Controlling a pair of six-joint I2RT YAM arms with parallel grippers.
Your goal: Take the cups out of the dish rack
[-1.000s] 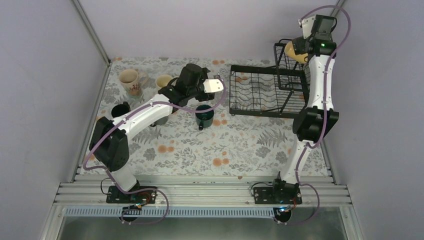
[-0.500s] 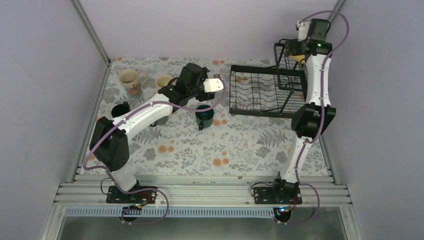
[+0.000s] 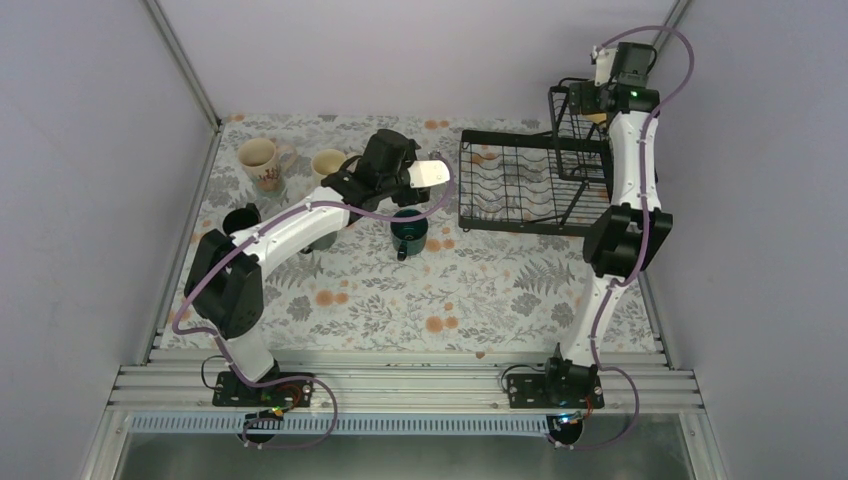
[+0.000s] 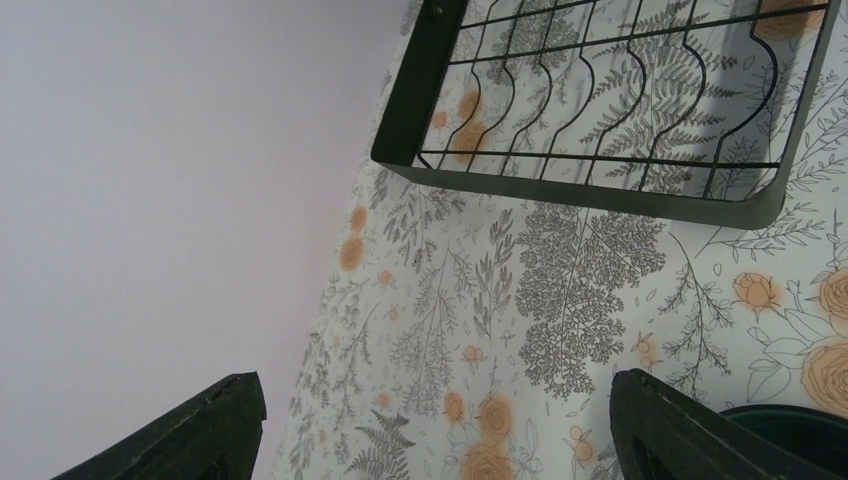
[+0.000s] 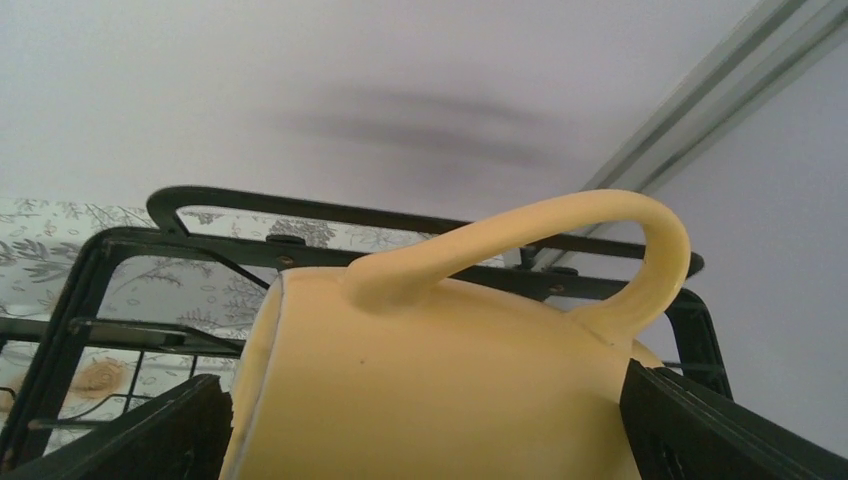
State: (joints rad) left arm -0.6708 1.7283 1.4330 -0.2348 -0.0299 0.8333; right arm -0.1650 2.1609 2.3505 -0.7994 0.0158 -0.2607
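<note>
Nearly done: finds teal mug (image 3: 408, 232), black mug (image 3: 240, 218), plain cream mug (image 3: 328, 163) and printed cream mug (image 3: 258, 158) out on the bench (image 3: 480, 290), left pincer (image 4: 435, 420) spread empty above. Leaves the yellow mug (image 5: 450, 350) in the rack (image 3: 510, 180) at the far corner, straddled by the released right pincer (image 5: 420, 400), not yet gripped.

A yellow mug (image 5: 430, 380); a black dish rack (image 3: 520, 230); a dark teal mug (image 3: 408, 232); tablecloth (image 3: 470, 290) of grey ferns, orange roses.

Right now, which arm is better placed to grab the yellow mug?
Right arm: its open jaws flank the yellow mug in the rack. Left arm hangs over the table beside the teal mug.
</note>
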